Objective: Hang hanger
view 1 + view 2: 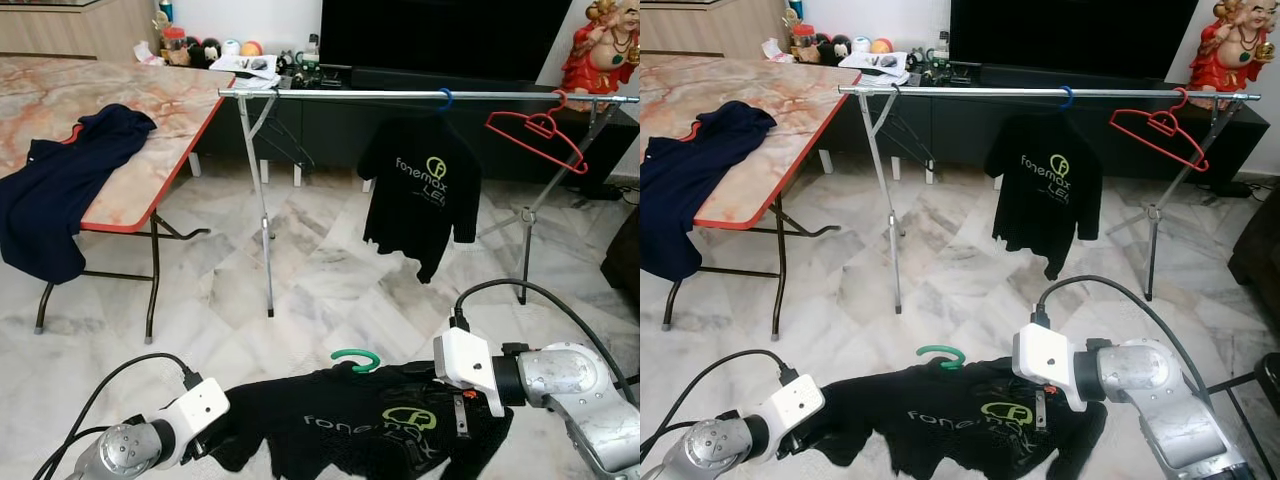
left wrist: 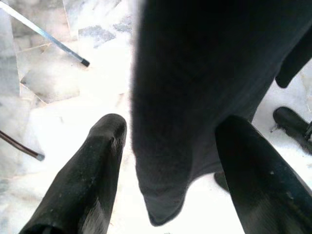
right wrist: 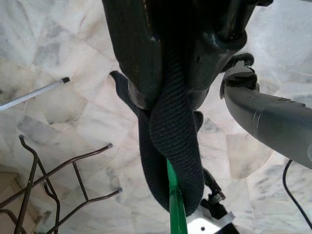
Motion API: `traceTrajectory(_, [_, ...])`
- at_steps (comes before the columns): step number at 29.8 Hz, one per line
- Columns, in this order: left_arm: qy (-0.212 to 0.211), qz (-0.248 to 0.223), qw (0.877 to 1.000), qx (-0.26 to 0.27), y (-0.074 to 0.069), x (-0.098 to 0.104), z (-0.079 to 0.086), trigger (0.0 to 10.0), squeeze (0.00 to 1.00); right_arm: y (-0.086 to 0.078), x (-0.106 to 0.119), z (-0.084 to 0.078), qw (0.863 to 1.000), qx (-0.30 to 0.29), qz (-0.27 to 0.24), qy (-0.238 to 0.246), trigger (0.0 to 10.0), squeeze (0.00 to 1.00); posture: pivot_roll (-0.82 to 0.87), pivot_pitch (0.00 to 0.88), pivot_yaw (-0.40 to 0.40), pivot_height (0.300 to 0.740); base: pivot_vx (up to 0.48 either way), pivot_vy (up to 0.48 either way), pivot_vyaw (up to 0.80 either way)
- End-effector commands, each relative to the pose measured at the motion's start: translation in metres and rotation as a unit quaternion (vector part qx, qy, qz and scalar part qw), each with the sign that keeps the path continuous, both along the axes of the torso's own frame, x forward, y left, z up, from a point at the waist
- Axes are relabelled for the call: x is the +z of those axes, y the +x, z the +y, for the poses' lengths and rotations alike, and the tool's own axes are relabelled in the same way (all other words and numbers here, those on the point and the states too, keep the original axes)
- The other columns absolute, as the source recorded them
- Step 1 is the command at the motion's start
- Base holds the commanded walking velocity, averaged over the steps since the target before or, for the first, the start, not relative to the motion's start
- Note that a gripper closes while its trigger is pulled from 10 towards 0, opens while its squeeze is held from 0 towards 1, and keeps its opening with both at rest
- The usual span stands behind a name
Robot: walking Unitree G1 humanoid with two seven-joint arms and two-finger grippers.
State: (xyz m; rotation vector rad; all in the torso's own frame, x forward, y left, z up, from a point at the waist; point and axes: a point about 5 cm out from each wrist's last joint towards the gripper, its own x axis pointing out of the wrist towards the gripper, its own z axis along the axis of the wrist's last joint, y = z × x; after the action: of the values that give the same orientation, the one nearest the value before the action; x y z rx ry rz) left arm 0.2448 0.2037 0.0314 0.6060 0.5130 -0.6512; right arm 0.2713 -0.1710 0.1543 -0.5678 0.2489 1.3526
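Overhead, open rail [image 1: 360, 94] between blue hanger [image 1: 443, 98] and table [image 1: 170, 110].

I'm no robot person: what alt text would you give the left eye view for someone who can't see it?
One of two silver robot arms holds a black printed T-shirt on a green plastic hanger above a marble floor, the right gripper clamped on its shoulder. Ahead, a metal clothes rail carries another black printed T-shirt and an empty red hanger.

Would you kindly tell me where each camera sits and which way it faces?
Left eye: head, looking forward and down at the rail; both arms show.
Right eye: same scene, shifted sideways.
Left wrist: along the open left gripper, around the shirt.
Right wrist: along the right gripper, shut on shirt and green hanger.
Shared: all four show the shirt.
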Motion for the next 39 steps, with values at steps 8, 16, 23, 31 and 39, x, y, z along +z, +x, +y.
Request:
traceTrajectory(8, [-0.011,-0.005,1.000,0.000,0.0001,-0.0057,-0.0042,0.0,0.00,0.0042,0.0094,0.0055,1.000,0.016,-0.013,0.012,10.0,0.00,0.05,0.097,-0.076,0.740,0.000,0.000,0.00])
traceTrajectory(16, [-0.018,-0.009,1.000,0.001,0.0020,-0.0057,-0.0065,0.0,0.00,0.0039,0.0084,0.0038,1.000,0.013,-0.012,0.013,10.0,0.00,0.05,0.102,-0.077,0.740,0.000,0.000,0.00])
traceTrajectory(23, [-0.018,-0.013,1.000,-0.002,0.0034,-0.0059,-0.0065,0.0,0.00,0.0054,0.0076,0.0051,1.000,0.009,-0.012,0.017,10.0,0.00,0.05,0.106,-0.074,0.740,0.000,0.000,0.00])
traceTrajectory(31, [-0.017,-0.012,1.000,-0.004,0.0035,-0.0065,-0.0062,0.0,0.00,0.0054,0.0064,0.0054,1.000,0.005,-0.012,0.019,10.0,0.00,0.05,0.106,-0.073,0.740,0.000,0.000,0.00])
traceTrajectory(39, [-0.015,-0.007,1.000,-0.004,-0.0007,-0.0093,-0.0069,0.0,0.00,0.0083,0.0063,0.0034,0.999,-0.017,-0.026,0.017,10.0,0.00,0.04,0.123,-0.072,0.740,0.000,0.000,0.00])
